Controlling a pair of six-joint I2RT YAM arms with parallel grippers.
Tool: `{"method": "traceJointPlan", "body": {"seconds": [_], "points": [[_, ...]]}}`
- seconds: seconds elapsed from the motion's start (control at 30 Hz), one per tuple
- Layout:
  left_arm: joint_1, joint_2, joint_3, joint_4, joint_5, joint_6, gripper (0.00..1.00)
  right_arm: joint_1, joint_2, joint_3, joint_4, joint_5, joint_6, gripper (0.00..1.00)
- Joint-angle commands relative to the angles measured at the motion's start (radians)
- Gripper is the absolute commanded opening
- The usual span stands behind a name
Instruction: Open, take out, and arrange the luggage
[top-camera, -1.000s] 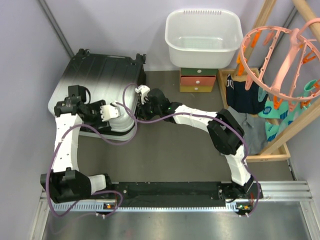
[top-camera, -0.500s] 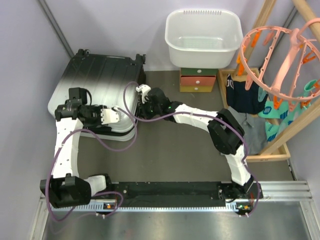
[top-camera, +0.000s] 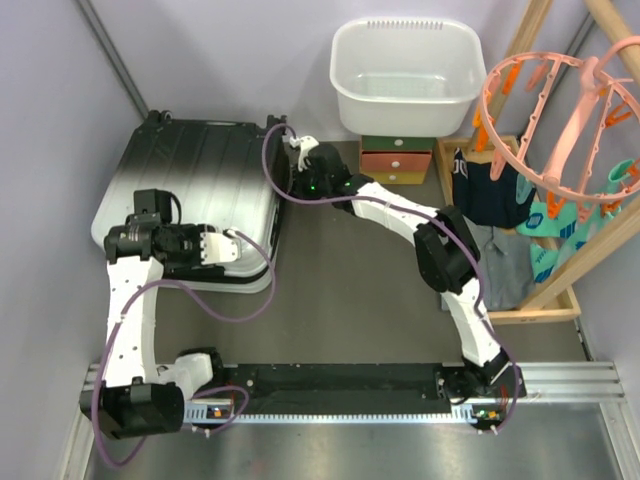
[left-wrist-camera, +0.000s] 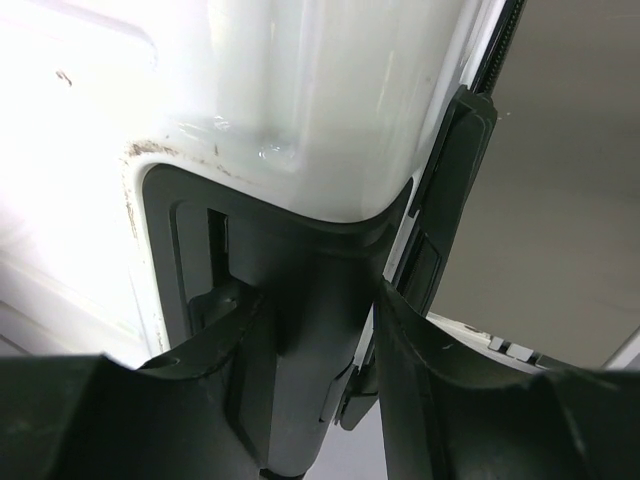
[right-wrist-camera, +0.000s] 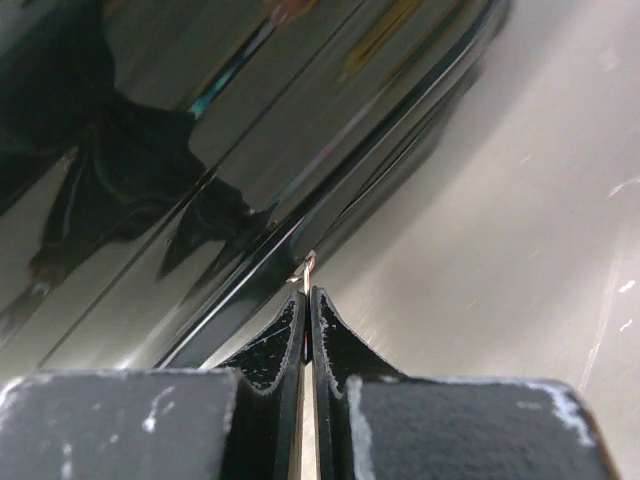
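The luggage (top-camera: 195, 170), a ribbed hard shell fading from black to white, lies flat at the left with its lid down. My left gripper (top-camera: 232, 247) is at its near white end. In the left wrist view the gripper (left-wrist-camera: 315, 295) is shut on the black handle (left-wrist-camera: 300, 360), one finger on each side, below the white shell (left-wrist-camera: 280, 90). My right gripper (top-camera: 296, 150) is at the case's far right corner. In the right wrist view the gripper (right-wrist-camera: 307, 292) is shut on the thin metal zipper pull (right-wrist-camera: 309, 264) beside the glossy black shell (right-wrist-camera: 200, 120).
A white plastic basket (top-camera: 405, 75) rests on a small green-and-orange drawer box (top-camera: 396, 160) at the back. A wooden rack with a pink peg hanger (top-camera: 560, 110) and dark clothes (top-camera: 490, 190) fills the right side. A wall runs close along the left of the case.
My right gripper has travelled along the case's right edge to the far corner with the zipper pull. My left gripper has closed on the handle and shifted slightly nearer.
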Motion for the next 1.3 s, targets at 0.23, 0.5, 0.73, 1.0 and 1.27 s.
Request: {"method": "traceJointPlan", "body": {"seconds": [0.23,0.5,0.73,1.0,1.27], "points": [[0.008,-0.13,-0.006,-0.262,-0.046,0.02,0.0,-0.078,0.169,0.331,0.2,0.141,-0.081,0.0],[0.006,-0.147,-0.013,-0.261,-0.017,0.04,0.0,-0.092,0.281,0.416,0.396,0.07,-0.063,0.0],[0.006,-0.146,-0.013,-0.261,-0.003,0.057,0.0,-0.089,0.358,0.443,0.525,-0.009,-0.179,0.0],[0.006,-0.136,0.011,-0.173,-0.026,-0.071,0.52,-0.089,0.229,0.187,0.651,-0.111,-0.169,0.0],[0.006,-0.014,0.362,-0.103,0.21,-0.491,0.99,-0.07,0.185,0.147,0.617,-0.121,-0.144,0.0]]}}
